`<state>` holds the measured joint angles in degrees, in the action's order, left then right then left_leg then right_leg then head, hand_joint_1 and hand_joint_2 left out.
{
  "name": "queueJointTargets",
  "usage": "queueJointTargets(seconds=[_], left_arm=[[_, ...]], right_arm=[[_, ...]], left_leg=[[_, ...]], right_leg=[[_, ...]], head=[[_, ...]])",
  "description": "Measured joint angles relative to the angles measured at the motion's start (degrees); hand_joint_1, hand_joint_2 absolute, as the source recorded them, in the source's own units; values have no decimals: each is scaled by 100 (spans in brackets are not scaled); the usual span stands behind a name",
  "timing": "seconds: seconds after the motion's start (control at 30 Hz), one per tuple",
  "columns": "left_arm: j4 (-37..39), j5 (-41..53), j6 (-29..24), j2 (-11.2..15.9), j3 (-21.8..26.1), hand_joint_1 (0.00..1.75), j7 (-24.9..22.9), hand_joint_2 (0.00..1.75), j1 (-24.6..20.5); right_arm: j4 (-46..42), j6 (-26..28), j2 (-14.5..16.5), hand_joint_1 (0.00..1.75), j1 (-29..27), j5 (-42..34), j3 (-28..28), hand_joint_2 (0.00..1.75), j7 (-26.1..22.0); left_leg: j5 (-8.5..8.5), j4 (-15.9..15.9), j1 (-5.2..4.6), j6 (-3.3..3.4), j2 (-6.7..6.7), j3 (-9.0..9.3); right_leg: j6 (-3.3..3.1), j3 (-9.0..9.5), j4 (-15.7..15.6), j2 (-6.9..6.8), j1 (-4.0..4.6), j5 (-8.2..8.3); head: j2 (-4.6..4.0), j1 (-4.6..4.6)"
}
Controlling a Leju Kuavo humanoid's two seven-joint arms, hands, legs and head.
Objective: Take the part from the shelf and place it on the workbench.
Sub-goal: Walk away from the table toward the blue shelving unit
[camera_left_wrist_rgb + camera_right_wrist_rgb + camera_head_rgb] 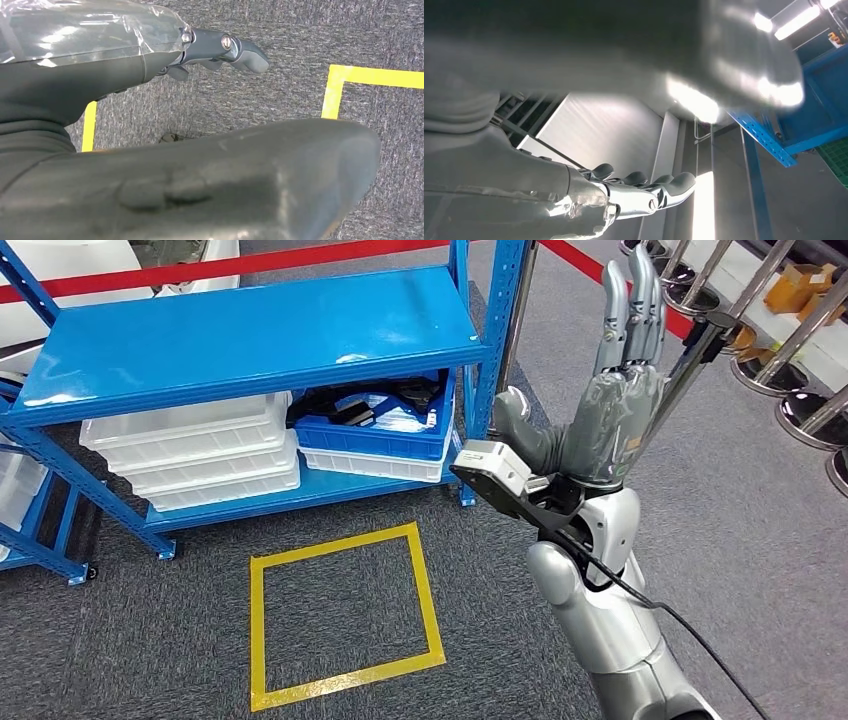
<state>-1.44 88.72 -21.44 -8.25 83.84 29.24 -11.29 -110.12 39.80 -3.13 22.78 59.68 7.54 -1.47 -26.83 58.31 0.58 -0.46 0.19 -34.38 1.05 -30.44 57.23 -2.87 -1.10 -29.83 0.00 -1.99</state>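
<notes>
While the right robot hand [620, 390] stood raised beside the blue shelf [250, 340], fingers straight and holding nothing, the task was at its reaching step, and next it would likely need lowering toward the blue bin [375, 430] of dark parts on the shelf's lower level.

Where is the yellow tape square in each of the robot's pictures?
Head view: the yellow tape square lies on the grey carpet in front of the blue shelf, low in the middle of the picture.
Left wrist view: two pieces of it show, one corner past the left hand and one strip nearer the wrist.
Right wrist view: not in it.
Shared landmark: the grey carpet under the tape.
</notes>
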Motion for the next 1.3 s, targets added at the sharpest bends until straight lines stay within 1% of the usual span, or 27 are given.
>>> queueJointTargets(seconds=[0.07,0.13,0.2,0.23,0.27,0.3,0.33,0.37,0.4,0.43,0.47,0.5,0.53,0.6,0.67,0.73,0.77,0.8,0.83,0.87,0.9,0.93,0.97,1.0,1.1,1.13,1.3], left_arm=[[0,4,0,-1,0,0,0,0,3],[0,9,0,-4,0,0,0,0,1],[0,16,0,-8,0,0,-2,0,-2],[0,17,0,-10,0,0,-2,0,1],[0,19,0,-11,0,0,-3,0,8],[0,18,0,-12,0,0,-3,0,14],[0,18,0,-12,0,0,-4,0,18],[0,18,1,-12,0,0,-4,0,19],[0,18,1,-10,0,0,-4,0,13],[0,19,1,-8,0,0,-5,0,7],[0,19,2,-5,0,0,-7,0,4],[0,19,2,-3,0,0,-8,0,8],[0,19,2,-3,0,0,-9,0,17],[0,16,2,-3,0,0,-10,0,33],[0,15,2,-3,0,0,-11,0,31],[0,15,2,-3,0,0,-11,0,31],[0,14,2,-3,0,0,-11,0,36],[0,15,2,-3,0,0,-11,0,42],[0,16,2,-4,0,0,-11,0,46],[0,19,2,-4,0,0,-11,0,48],[0,23,2,0,0,0,-13,0,48],[1,26,2,2,0,0,-15,0,48],[1,32,2,4,0,0,-18,0,47],[2,38,2,4,1,0,-20,0,47],[2,59,-1,-2,2,0,-21,0,64],[2,62,-2,-2,2,0,-21,0,71],[2,72,2,-11,2,0,-20,0,69]], right_arm=[[1,0,-5,0,6,6,10,175,29],[2,1,-18,0,19,16,21,175,52],[3,1,-37,0,8,23,26,175,63],[4,1,-46,0,-12,25,27,175,69],[4,0,-56,0,-33,27,27,175,75],[4,0,-65,0,-45,29,28,175,79],[4,0,-72,0,-50,30,30,175,81],[4,0,-79,0,-49,31,31,175,82],[7,0,-82,0,-50,31,34,175,82],[9,0,-85,0,-50,32,38,175,82],[12,0,-87,0,-55,32,42,175,83],[16,0,-91,0,-60,31,46,175,86],[17,0,-95,0,-63,32,54,175,88],[20,0,-102,0,-63,34,78,175,106],[20,0,-107,0,-57,43,100,175,131],[20,0,-111,0,-57,52,107,175,157],[20,0,-112,0,-58,55,109,131,170],[20,0,-113,0,-59,63,110,87,179],[20,0,-114,0,-58,75,111,44,185],[20,0,-115,0,-56,90,112,0,188],[20,0,-116,0,-54,105,112,0,190],[20,0,-118,0,-52,114,112,0,190],[20,0,-121,0,-52,118,112,0,192],[21,0,-124,0,-54,121,112,0,193],[22,2,-130,0,-60,133,114,0,192],[22,2,-131,0,-60,136,114,0,191],[22,2,-134,0,-88,111,114,0,193]], left_leg=[[41,-144,9,64,-15,95],[134,-368,60,108,-38,243],[170,-443,97,124,-77,296],[164,-436,107,114,-106,295],[150,-420,122,95,-142,293],[129,-392,147,61,-185,291],[95,-345,183,10,-232,288],[50,-275,225,-56,-279,276],[-2,-189,248,-133,-324,251],[-45,-108,262,-202,-369,215],[-72,-51,264,-256,-402,181],[-77,-32,258,-294,-429,156],[-74,-32,268,-318,-449,146],[-125,45,268,-344,-369,121],[-392,571,225,-324,-179,-119],[-708,1356,155,-267,-72,-523],[-754,1594,114,-223,-64,-655],[-697,1637,69,-160,-63,-692],[-543,1466,12,-72,-63,-626],[-333,1123,-55,42,-63,-478],[-179,782,-107,170,-46,-323],[-66,484,-160,272,-26,-195],[-26,291,-201,344,-6,-117],[-30,207,-216,360,14,-86],[-41,97,-215,127,15,-40],[-56,97,-210,75,14,-34],[-67,99,-208,111,16,-26]], right_leg=[[48,83,-78,-1,-12,12],[62,29,146,108,-14,-156],[80,-308,823,229,-41,-490],[106,-501,1169,250,-57,-607],[135,-632,1376,258,-78,-629],[168,-664,1377,258,-104,-535],[209,-584,1149,263,-138,-334],[263,-435,793,294,-179,-128],[303,-303,484,352,-194,14],[295,-222,284,396,-204,84],[261,-207,227,430,-198,71],[191,-234,268,434,-174,41],[115,-256,299,399,-173,35],[20,-270,323,337,-160,29],[-44,-264,323,254,-128,23],[-85,-261,324,167,-65,5],[-105,-255,325,130,-25,-5],[-125,-245,325,101,18,-17],[-144,-227,324,78,63,-30],[-163,-202,319,58,104,-44],[-178,-181,306,37,131,-57],[-186,-166,294,23,147,-66],[-181,-162,280,10,142,-68],[-182,-167,278,-2,138,-80],[-218,-163,283,-13,137,-112],[-224,-155,273,-13,136,-110],[-205,-123,230,-11,142,-104]], head=[[0,-5],[0,-27],[0,-51],[0,-60],[0,-66],[0,-70],[0,-72],[0,-79],[0,-96],[0,-121],[0,-129],[0,-130],[0,-116],[0,-66],[0,-17],[0,9],[0,12],[0,13],[0,12],[0,11],[0,1],[0,-24],[0,-37],[0,-48],[0,-35],[0,-37],[0,-38]])
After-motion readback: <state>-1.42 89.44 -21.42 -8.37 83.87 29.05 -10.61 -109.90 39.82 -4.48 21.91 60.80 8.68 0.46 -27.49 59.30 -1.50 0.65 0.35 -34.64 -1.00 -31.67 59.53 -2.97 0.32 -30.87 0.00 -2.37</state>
